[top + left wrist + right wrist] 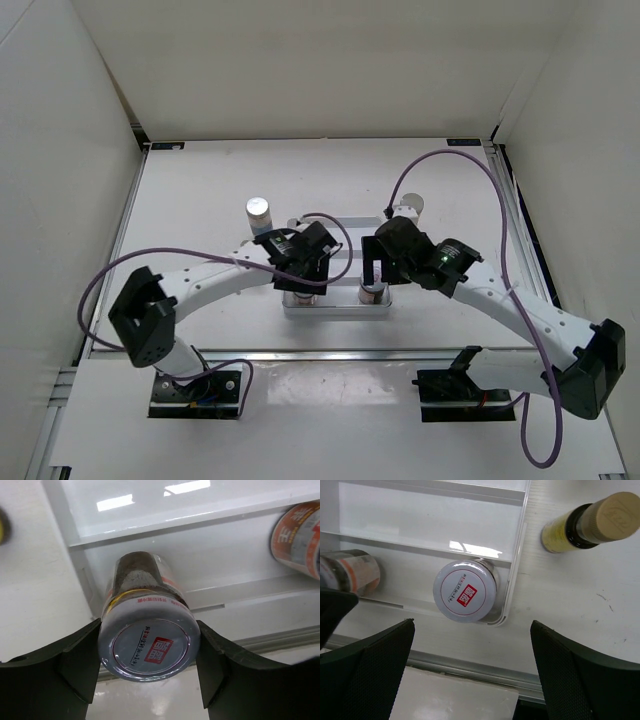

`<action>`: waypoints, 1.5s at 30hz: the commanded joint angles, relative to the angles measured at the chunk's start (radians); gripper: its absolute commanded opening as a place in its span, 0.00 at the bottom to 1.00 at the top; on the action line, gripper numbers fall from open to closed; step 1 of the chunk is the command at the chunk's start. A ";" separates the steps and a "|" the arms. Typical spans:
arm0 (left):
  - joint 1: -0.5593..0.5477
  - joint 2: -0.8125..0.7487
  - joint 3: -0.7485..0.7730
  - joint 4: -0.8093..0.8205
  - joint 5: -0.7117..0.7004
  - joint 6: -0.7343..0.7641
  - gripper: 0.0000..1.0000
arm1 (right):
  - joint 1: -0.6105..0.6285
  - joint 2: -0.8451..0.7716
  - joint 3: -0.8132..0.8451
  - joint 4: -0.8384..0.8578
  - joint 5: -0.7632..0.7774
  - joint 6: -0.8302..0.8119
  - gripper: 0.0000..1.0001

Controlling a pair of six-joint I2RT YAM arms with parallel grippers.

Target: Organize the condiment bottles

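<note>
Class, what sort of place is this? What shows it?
Likely a robot test bench: plain white walls box in a white table; black-and-white left arm and right arm are bolted on, trailing purple cables.

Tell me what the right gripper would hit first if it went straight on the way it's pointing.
Most likely the silver lid of the short jar standing in the tray's corner; it lies ahead between the open right gripper's fingers, a little left of centre. Depth is unclear.

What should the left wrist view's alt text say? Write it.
The left gripper clamps a pinkish jar by its red-marked silver lid, inside a white tray. A second jar shows at the upper right edge.
</note>
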 commanded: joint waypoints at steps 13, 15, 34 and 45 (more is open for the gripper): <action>-0.025 0.103 0.013 0.145 -0.031 0.041 0.42 | 0.004 -0.119 -0.009 -0.067 0.108 0.015 1.00; -0.025 0.077 0.013 0.145 -0.031 0.041 0.60 | 0.004 -0.110 -0.009 -0.067 0.108 0.015 1.00; -0.025 -0.182 0.221 0.024 -0.324 0.208 1.00 | -0.019 0.001 0.049 -0.067 0.277 -0.020 1.00; 0.224 -0.325 0.060 0.039 -0.411 0.240 1.00 | -0.252 0.010 -0.004 0.086 0.071 -0.167 1.00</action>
